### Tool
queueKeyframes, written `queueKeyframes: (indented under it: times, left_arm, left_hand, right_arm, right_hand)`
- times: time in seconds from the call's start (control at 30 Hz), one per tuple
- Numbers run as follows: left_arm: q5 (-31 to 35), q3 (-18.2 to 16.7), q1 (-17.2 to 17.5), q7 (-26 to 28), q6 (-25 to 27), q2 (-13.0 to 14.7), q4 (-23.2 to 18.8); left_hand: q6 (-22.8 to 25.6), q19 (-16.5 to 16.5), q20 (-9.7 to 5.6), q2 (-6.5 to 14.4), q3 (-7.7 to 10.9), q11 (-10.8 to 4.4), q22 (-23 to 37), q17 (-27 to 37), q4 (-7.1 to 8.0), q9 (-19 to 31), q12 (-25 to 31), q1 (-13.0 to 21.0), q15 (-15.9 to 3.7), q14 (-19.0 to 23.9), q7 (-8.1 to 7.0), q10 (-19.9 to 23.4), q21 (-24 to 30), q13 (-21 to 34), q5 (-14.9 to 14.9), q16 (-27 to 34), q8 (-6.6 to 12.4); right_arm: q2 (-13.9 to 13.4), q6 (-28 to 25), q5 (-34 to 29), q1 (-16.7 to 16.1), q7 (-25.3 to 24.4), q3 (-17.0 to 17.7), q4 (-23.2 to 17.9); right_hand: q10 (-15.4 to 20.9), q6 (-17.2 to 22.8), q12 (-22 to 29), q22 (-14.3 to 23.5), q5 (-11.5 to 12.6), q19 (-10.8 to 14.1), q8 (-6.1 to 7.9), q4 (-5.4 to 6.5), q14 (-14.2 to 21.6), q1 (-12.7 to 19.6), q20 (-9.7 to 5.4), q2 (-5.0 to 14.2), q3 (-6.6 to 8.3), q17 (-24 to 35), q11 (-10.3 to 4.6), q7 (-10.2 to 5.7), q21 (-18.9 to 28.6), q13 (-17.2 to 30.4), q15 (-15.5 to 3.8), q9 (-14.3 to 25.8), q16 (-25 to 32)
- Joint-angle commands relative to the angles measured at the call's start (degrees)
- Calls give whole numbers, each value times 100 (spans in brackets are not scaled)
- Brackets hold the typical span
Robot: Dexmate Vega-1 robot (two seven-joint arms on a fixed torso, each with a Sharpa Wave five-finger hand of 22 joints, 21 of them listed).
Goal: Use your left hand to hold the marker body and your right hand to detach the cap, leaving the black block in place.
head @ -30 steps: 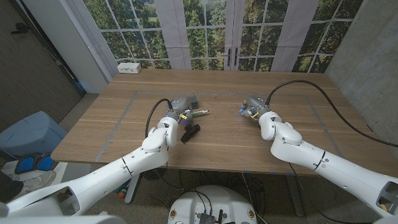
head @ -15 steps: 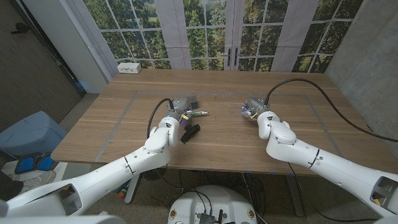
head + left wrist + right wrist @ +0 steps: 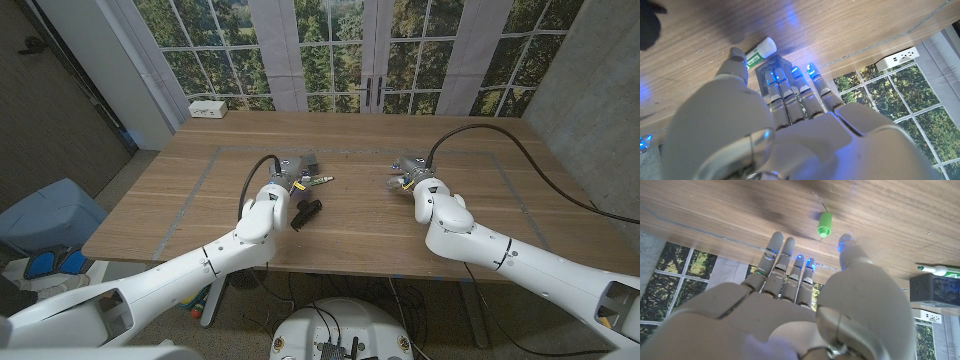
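Green print runs along our marker body point(image 3: 757, 54), too blurred to read. It lies on the wooden table point(image 3: 350, 215), long axis pointing toward our right hand point(image 3: 408, 172). Our left hand point(image 3: 293, 173) is opening beside it. The green cap point(image 3: 824, 225) lies apart, beyond our right hand's spread, unloaded fingers point(image 3: 774, 247). The black block point(image 3: 305, 212) sits nearer us.

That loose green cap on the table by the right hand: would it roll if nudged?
Probably: the green cap looks round and appears to lie on its side on the smooth table, so a sideways push would likely roll it. It looks small plastic, so probably light and easily flicked.
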Motion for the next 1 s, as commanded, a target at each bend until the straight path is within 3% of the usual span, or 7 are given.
queueKeyframes:
  times: [0.03,0.17,0.33,0.5,0.6,0.87,1.0]
  left_arm:
    - [-162,-215,161,143,-207,93,-169]
    - [-430,-510,427,736,-564,118,-232]
    - [-903,-978,844,1764,-1344,155,-259]
    - [-1361,-1300,1075,2317,-2037,158,-188]
    - [-1700,-1498,1201,2560,-2484,152,-126]
    - [-2435,-1845,1365,2689,-3279,143,5]
    - [-2881,-2026,1431,2696,-3822,145,128]
  left_hand:
    - [-522,-110,40,13,-104,125,11,-33,56,-87,14,-316,-592,-299,-51,-434,-104,-127,-101,10,-84]
    - [-993,-157,106,89,-129,229,8,-68,141,-173,38,-606,-469,-569,-22,-737,-198,-232,-128,-6,-108]
    - [-1175,-183,128,202,-128,298,8,-74,229,-218,73,-807,-429,-636,-38,-815,-250,-284,-132,19,-91]
    - [-1280,-214,206,656,-34,404,17,-68,461,-281,135,-1189,-345,-698,54,-857,-326,-369,-117,71,-32]
    - [-1490,-278,229,857,23,490,17,-96,557,-328,102,-1412,-259,-867,4,-1059,-400,-436,-125,31,-58]
    - [-2155,-588,150,1165,342,598,6,-196,656,-446,32,-1786,-107,-1539,45,-1868,-673,-671,-145,-62,-94]
    - [-2442,-681,64,1216,615,538,3,-223,743,-483,12,-1948,-25,-1781,9,-2359,-789,-806,-149,-45,-89]
  right_arm:
    - [-89,288,377,-256,-377,343,-154]
    - [-135,801,698,-552,-808,704,-181]
    - [-162,1512,1143,-901,-1294,1161,-152]
    - [-148,1955,1290,-1087,-1650,1357,-72]
    - [-152,2301,1508,-1254,-1834,1561,-50]
    - [-169,2854,1887,-1518,-2023,1880,-25]
    - [-174,3368,2169,-1685,-2165,2096,67]
  right_hand:
    - [-115,-123,31,3,54,-69,-26,122,-153,-335,92,16,-138,-50,29,39,-117,-38,-516,-3,-51]
    - [-199,-211,60,8,35,-165,-8,339,-318,-767,150,201,-242,-90,85,115,-268,-93,-396,-12,-70]
    - [-265,-288,80,10,9,-258,4,545,-442,-1195,185,394,-336,-146,178,197,-422,-149,-288,-19,-83]
    - [-289,-348,92,8,36,-340,6,664,-596,-1458,166,518,-383,-200,264,243,-536,-187,-190,-24,-132]
    - [-454,-409,52,1,65,-495,3,752,-804,-1678,122,629,-409,-274,283,262,-686,-231,-157,-31,-210]
    - [-697,-557,21,-12,101,-586,-14,772,-1109,-1840,-53,749,-373,-457,272,289,-881,-319,-117,-45,-349]
    - [-878,-693,1,-23,108,-659,-38,779,-1341,-1927,-231,868,-316,-602,236,255,-1035,-399,-116,-55,-429]
